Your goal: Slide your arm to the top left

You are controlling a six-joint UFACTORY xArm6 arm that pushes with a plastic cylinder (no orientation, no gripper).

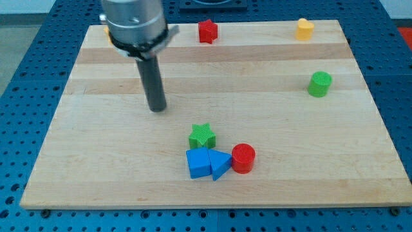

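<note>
— Where is my tip [157, 109]?
— On the bench [96, 161], left of centre, up-left of the green star [202, 136]; the rod stands upright.
— Gripper state?
— There is none. An orange block [106, 29] hides behind the arm.

Bright, even light falls from above on the tabletop [270, 71]. Shadows are soft and short, hugging the bases of the blocks. The wood shows no harsh glare. Focus is fairly sharp throughout, with slight softness near the view's top.
</note>
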